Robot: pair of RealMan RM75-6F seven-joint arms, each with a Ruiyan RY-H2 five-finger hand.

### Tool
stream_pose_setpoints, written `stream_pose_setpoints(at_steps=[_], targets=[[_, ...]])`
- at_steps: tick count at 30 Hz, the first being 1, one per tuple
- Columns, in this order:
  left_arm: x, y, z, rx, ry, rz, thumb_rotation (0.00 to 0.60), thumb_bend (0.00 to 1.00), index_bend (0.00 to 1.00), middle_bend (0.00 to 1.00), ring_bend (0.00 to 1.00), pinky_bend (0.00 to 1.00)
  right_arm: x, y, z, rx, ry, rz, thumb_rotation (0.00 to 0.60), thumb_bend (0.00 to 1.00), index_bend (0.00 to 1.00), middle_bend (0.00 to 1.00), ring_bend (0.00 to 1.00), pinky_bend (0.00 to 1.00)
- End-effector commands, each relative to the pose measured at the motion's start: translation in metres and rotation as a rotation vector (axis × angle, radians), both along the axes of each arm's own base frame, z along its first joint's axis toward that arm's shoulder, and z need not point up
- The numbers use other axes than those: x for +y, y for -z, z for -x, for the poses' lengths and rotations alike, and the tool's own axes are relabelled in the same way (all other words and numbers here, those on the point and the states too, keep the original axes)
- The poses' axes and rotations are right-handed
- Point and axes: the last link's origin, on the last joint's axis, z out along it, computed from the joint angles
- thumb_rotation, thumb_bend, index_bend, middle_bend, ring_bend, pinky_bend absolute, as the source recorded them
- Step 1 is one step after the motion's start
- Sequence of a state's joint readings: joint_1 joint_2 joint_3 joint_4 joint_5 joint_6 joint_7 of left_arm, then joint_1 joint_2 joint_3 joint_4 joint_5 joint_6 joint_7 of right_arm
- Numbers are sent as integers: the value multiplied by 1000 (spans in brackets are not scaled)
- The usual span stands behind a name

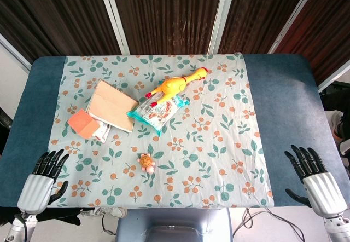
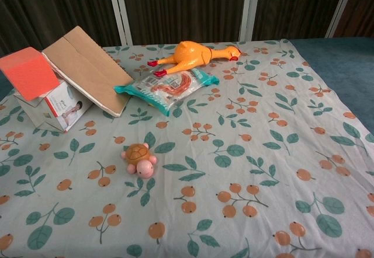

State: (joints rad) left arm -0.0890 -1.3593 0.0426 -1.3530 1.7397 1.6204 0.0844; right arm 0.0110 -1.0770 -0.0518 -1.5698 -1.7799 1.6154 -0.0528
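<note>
My left hand (image 1: pixel 42 179) hovers at the near left corner of the table, fingers spread, holding nothing. My right hand (image 1: pixel 317 179) hovers at the near right corner, also spread and empty. Neither hand shows in the chest view. On the floral cloth (image 1: pixel 219 143) lie a yellow rubber chicken (image 1: pixel 176 84) (image 2: pixel 196 54), a teal snack packet (image 1: pixel 157 110) (image 2: pixel 167 87) just in front of it, and a small pink-and-brown toy turtle (image 1: pixel 146 162) (image 2: pixel 139 159) nearer me. All are far from both hands.
A brown notebook (image 1: pixel 111 105) (image 2: pixel 86 69) leans on a white box (image 1: pixel 100 131) (image 2: pixel 54 108) at the left, with an orange block (image 1: pixel 83 123) (image 2: pixel 27 72) on top. Blue table surface (image 1: pixel 284 105) borders the cloth on both sides.
</note>
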Motion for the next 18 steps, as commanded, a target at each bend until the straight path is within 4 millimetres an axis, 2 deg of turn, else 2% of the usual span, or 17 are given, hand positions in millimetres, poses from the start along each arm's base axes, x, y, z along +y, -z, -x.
stream_pose_setpoints(at_steps=[1,6,8,12,14,16,18], targets=[[0,1,0,2,-1,4,600,373,0,0,0,83,1,0,0,-2,-1,-1,600,119,0,0,0,0],[3,7,-3,6,13,20,600,377,0,0,0,84,2,-1,-1,-9,-1,-2,600,118,0,0,0,0],[7,15,-7,9,41,47,600,381,0,0,0,96,1,-1,-1,-9,-4,-5,600,118,0,0,0,0],[10,22,-10,11,58,71,600,384,0,5,75,226,1,-1,-1,-12,-4,-8,600,118,0,0,0,0],[21,35,-22,7,116,91,600,385,0,49,198,383,1,0,-2,-15,-6,-14,600,118,0,0,0,0],[46,57,-43,83,219,52,600,386,2,115,370,523,-2,2,-2,-17,-3,-26,600,118,0,0,0,0],[52,71,-50,86,243,84,600,387,13,117,530,632,-3,4,-2,-16,-3,-32,600,118,0,0,0,0]])
